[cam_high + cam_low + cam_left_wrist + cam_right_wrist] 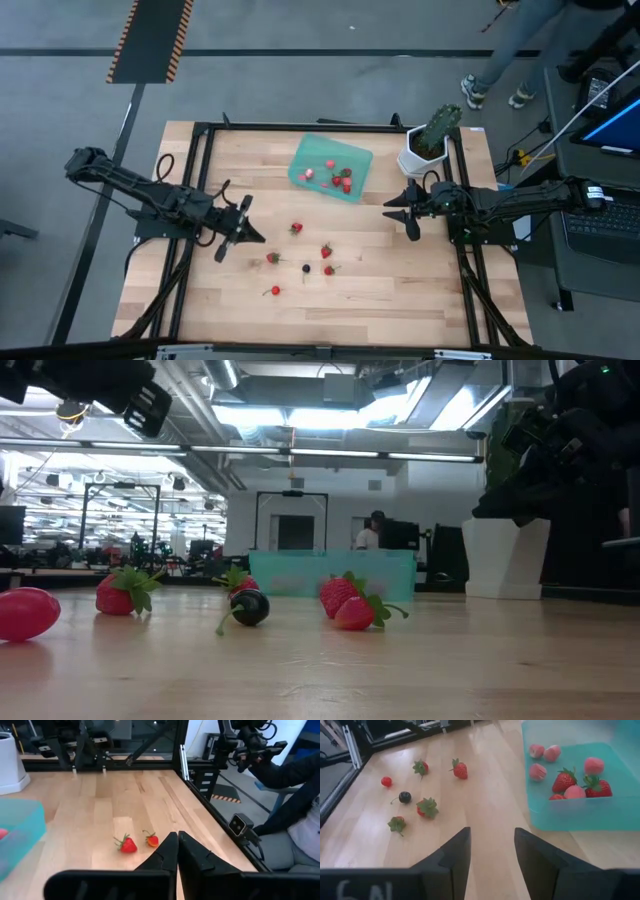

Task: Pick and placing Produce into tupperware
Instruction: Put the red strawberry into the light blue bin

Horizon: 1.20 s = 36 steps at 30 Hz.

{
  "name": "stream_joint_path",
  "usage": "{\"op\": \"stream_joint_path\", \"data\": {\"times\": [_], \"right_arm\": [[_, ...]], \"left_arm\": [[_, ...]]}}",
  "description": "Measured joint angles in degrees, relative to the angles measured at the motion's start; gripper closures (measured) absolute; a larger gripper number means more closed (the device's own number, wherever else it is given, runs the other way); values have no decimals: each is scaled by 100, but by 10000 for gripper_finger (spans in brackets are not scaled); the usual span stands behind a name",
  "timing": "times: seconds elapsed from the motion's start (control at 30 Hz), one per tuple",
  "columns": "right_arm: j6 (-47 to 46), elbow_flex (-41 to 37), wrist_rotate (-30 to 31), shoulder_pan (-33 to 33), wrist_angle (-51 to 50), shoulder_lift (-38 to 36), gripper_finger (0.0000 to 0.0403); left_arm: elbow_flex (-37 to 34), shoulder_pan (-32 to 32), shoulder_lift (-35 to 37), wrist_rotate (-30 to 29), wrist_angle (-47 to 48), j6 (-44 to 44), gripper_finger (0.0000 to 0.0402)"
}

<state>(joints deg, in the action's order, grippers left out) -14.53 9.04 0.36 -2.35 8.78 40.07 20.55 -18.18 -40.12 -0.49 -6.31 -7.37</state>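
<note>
Near edge of wooden table (400,300): one small round red piece (275,291), plain and glossy, alone. Just beyond it, a loose scatter of produce: a dark blackish berry (306,268) with a thin stem, ringed by red strawberries with green leafy tops (327,251); another strawberry (296,228) lies a bit farther in.

Left tool (243,233), mid-table at left: fingers pressed together, nothing between them, tips hanging near the scatter. Two strawberries show ahead of it in the left wrist view.

Right tool (404,207), mid-table at right: fingers spread apart, empty, pointing left across the table.

Farther back, centre: the tupperware (305,155), shallow, translucent teal-green, rounded corners, set askew. Inside, about seven pieces: red strawberries (563,780) with green tops and several pale pink ones (538,771), bunched toward one end.

Back right corner: green cactus-like plant (438,127) in a white pot (419,160).
</note>
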Motion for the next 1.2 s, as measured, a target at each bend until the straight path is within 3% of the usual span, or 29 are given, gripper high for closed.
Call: {"op": "stream_joint_path", "data": {"times": [0.13, 0.33, 0.77, 0.9, 1.2], "right_arm": [[-46, 0, 1, 0, 19, 0, 249], [-46, 0, 1, 0, 19, 0, 249], [-46, 0, 0, 0, 13, 0, 249], [-46, 0, 0, 0, 13, 0, 249], [-61, 0, 0, 1, 16, 0, 249]], "left_arm": [[-4, -36, 0, -15, 18, -22, 389], [-6, -32, -149, -690, 68, -606, 363], [-11, -283, -645, -619, -59, -1275, 231], [-11, -553, -643, -653, -27, -1615, 227], [187, -940, -1004, -1459, 106, -1914, 236]]}}
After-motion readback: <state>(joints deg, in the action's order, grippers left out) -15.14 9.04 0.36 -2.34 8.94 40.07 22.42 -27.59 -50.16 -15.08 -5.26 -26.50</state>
